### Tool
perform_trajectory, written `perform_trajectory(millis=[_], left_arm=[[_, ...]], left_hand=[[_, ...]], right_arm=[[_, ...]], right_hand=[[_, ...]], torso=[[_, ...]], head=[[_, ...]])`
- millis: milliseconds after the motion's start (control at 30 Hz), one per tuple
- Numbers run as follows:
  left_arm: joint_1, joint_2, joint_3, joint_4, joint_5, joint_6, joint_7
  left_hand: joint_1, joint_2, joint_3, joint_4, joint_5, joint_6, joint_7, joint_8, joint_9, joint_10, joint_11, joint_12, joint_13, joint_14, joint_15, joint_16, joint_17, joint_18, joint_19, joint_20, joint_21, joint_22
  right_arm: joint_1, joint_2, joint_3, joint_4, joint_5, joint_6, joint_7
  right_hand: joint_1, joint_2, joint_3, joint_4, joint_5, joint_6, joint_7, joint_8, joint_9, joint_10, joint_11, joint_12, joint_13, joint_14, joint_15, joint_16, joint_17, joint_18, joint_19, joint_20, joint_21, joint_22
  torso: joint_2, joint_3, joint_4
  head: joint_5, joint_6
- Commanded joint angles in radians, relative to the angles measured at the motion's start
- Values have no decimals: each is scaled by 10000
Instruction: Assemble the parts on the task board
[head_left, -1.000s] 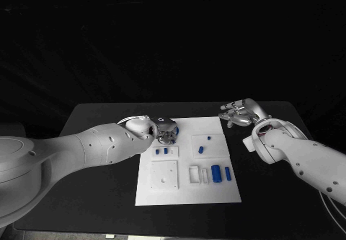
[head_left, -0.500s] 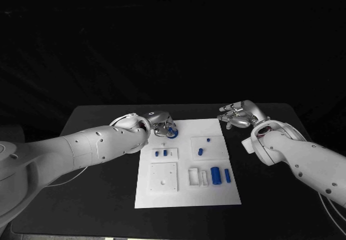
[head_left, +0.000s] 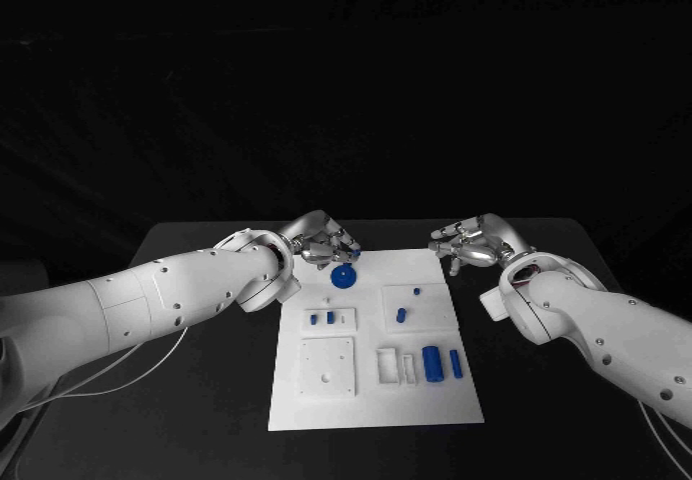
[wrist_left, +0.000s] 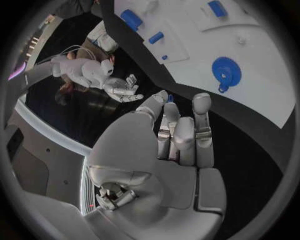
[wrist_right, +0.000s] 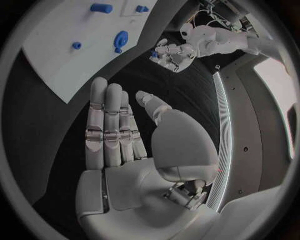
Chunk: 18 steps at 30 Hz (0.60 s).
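Where the white task board (head_left: 372, 400) lies at centre frame on the black worktop (head_left: 202, 400), a round blue part (head_left: 343, 276) sits near its upper left corner; smaller blue parts (head_left: 322, 318) and two blue cylinders (head_left: 433, 361) lie lower. Left hand (head_left: 323, 241): just above the round part, fingers closed, holding a small blue part. Right hand (head_left: 473, 240): beyond the board's upper right corner, fingers apart, empty.
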Motion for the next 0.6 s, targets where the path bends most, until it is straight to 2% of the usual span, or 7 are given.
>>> perform_trajectory(millis=[33, 200, 367, 400, 533, 600], left_arm=[[36, -201, 29, 414, 1812, 70, 456], [52, -513, 51, 989, 3033, 173, 798], [55, -730, 54, 1455, 4238, 448, 1102], [55, -751, 54, 1499, 4352, 477, 1132], [54, -883, 53, 1747, 4870, 637, 1363], [54, -937, 52, 1849, 5012, 706, 1506]], left_hand=[[-71, 34, -52, 5, -31, 36, -11, 56, 9, 3, -2, -56, 15, 18, -51, -63, 27, 77, 10, -62, -10, 170], [-70, 78, -101, -35, -28, 53, -16, 54, 8, 17, -8, -65, 18, 28, -62, -71, 61, 69, 28, -76, -13, 170], [-96, 110, -159, -64, -34, 49, -16, 54, 8, -2, -4, -59, 32, 7, -62, -100, 31, 60, 17, -78, -35, 166], [-97, 112, -161, -66, -35, 47, -15, 54, 8, -5, -4, -60, 33, 5, -62, -102, 27, 59, 16, -79, -36, 166], [-123, 165, -231, -127, -42, 28, -12, 55, 9, -30, 4, -41, 50, -10, -59, -130, 16, 53, 11, -78, -62, 166], [-129, 168, -240, -137, -42, 23, -10, 54, 8, -33, 3, -41, 51, -10, -58, -132, 17, 52, 13, -77, -63, 167]], right_arm=[[-5, -38, 2, 182, 1446, 1068, 34], [-4, -90, 0, 444, 2784, 1791, -187], [-4, -75, -5, 630, 4332, 2366, -617], [-4, -67, -5, 646, 4509, 2407, -674], [-4, 2, -17, 748, 5781, 2562, -1125], [-3, 50, -39, 808, 6453, 2580, -1380]], right_hand=[[-42, 134, -87, -59, 18, 133, -41, 26, 6, 122, -98, 383, 694, 150, -101, 539, 584, -88, 271, -157, 407, 470], [-222, 348, -189, -137, 13, 247, -101, 30, 8, -126, -197, 1242, 2595, 118, -205, 1430, 1510, -84, 58, -262, 1277, 1782], [-384, 511, -391, -96, 13, 260, -144, 30, 8, -421, -248, 2026, 4038, 55, -235, 1951, 1928, -86, -85, -281, 2435, 2971], [-388, 539, -419, -87, 15, 264, -146, 28, 7, -441, -248, 2094, 4165, 44, -233, 1988, 1956, -88, -95, -281, 2554, 3080], [-451, 695, -730, 6, 78, 292, -189, 31, 9, -553, -283, 2665, 5004, 33, -244, 2274, 2206, -104, -60, -285, 3243, 3647], [-542, 818, -1081, 79, 135, 295, -187, 35, 11, -647, -277, 3133, 5636, -28, -241, 2423, 2413, -107, -57, -282, 3541, 3946]], torso=[[-2, -16, 0], [-14, -38, 4], [-7, -27, -5], [-12, -36, -3], [0, -16, -17], [3, -7, -17]], head=[[-28, 104], [-60, 221], [-100, 335], [-102, 346], [-111, 393], [-138, 418]])
